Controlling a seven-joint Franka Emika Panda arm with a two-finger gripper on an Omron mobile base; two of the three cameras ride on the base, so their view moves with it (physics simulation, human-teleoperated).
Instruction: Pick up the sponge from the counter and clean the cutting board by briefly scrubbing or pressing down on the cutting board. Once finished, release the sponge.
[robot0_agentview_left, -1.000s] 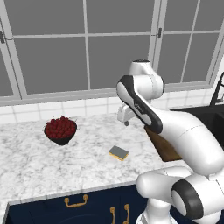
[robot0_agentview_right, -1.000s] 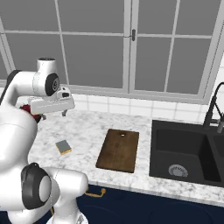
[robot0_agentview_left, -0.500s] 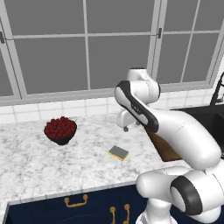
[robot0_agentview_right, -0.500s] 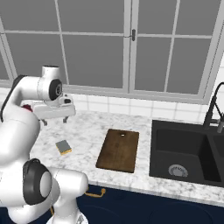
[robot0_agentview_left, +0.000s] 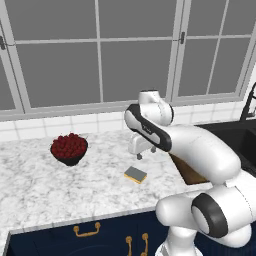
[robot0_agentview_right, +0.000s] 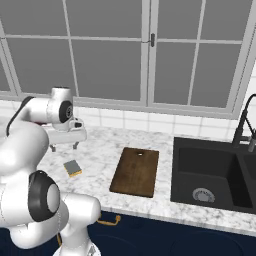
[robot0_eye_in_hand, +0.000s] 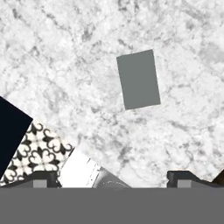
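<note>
The sponge (robot0_agentview_left: 135, 174) lies flat on the white marble counter (robot0_agentview_left: 40, 185), grey top up over a yellow base. It also shows left of the cutting board (robot0_agentview_right: 135, 171) as a small block, the sponge (robot0_agentview_right: 73, 168). My gripper (robot0_agentview_right: 64, 146) hangs open a little above the counter, just behind the sponge and clear of it. In the hand view the sponge (robot0_eye_in_hand: 138, 79) sits ahead of my gripper (robot0_eye_in_hand: 113, 179), between the lines of the two spread fingertips (robot0_eye_in_hand: 41, 179). The arm hides most of the cutting board (robot0_agentview_left: 187, 171) in the left base view.
A dark bowl of red fruit (robot0_agentview_left: 69, 148) stands at the left rear of the counter. A black sink (robot0_agentview_right: 210, 175) with a dark faucet (robot0_agentview_right: 245, 125) lies right of the board. Windows run behind. The counter's front edge and patterned floor (robot0_eye_in_hand: 37, 151) show below.
The arm has bent down and the gripper has dropped toward the counter, closing in above the sponge. The sponge and the board have not moved.
</note>
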